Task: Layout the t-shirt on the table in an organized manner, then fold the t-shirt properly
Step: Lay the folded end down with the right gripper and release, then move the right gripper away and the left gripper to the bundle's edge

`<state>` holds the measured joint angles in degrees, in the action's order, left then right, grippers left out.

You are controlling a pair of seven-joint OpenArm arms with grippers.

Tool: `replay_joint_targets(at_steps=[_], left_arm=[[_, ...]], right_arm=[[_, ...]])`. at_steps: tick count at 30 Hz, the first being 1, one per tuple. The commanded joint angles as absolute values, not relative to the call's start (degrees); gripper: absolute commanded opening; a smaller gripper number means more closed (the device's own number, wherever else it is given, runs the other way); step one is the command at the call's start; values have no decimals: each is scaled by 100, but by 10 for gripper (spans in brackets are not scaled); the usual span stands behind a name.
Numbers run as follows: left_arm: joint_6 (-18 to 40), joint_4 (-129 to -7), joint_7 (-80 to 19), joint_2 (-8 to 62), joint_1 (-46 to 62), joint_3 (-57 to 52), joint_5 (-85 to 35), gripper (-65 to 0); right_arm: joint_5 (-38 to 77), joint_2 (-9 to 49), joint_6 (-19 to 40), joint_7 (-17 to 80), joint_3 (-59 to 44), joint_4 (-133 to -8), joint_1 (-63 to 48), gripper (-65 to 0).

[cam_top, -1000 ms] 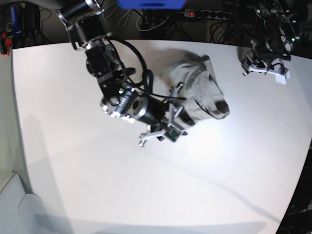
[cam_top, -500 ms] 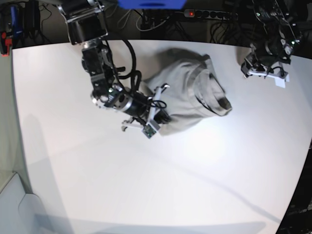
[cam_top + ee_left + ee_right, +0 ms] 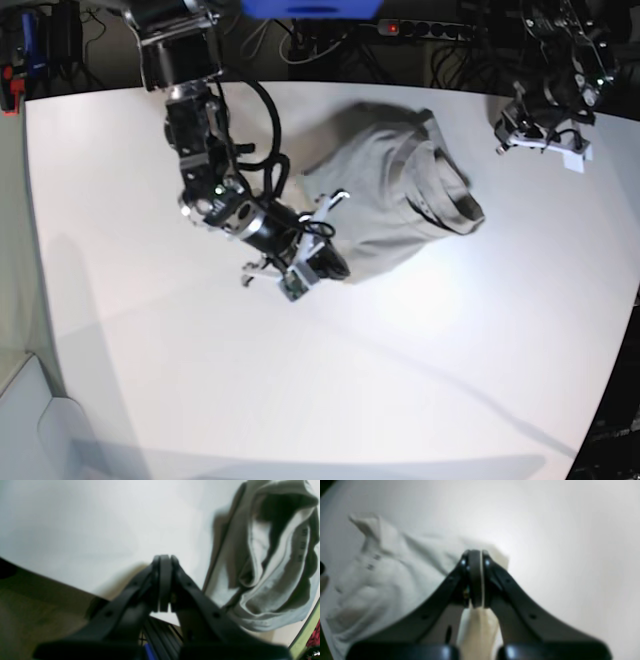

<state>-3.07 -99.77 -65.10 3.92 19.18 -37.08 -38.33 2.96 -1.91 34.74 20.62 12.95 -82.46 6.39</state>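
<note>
T-shirt (image 3: 400, 195) crumpled on white table (image 3: 450, 380); right pincer (image 3: 475, 580) shut empty above the cloth, left pincer (image 3: 163, 585) clenched empty.

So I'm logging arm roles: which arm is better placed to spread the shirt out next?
The right: its claw is shut empty above the t-shirt edge. The left claw is shut, holding nothing, at the table edge, clear of the cloth.

Beyond my workspace at twelve o'clock, dark clutter: a power strip (image 3: 425, 30) with a red light among tangled cables (image 3: 300, 45), and a blue object (image 3: 310, 8) beside it.
</note>
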Motion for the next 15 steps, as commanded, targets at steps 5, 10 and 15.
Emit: replay_joint_targets(at_steps=[5,10,15], left_arm=[[-338,-10079,-6484,453,1745,-3732,-3916,-650],[-338,-10070,-6484,453,1727,-3732,-3934,-650],[-338,-10070,-6484,453,1684,-3723,-3943,-650]], right_arm=[[382,-233,3512,2246,1288,-9473,13,-650],[382,-242,3512,2237,1323,-9182,-312,-650],[382,-242,3512,1780,1305,-8198,-268,-650]])
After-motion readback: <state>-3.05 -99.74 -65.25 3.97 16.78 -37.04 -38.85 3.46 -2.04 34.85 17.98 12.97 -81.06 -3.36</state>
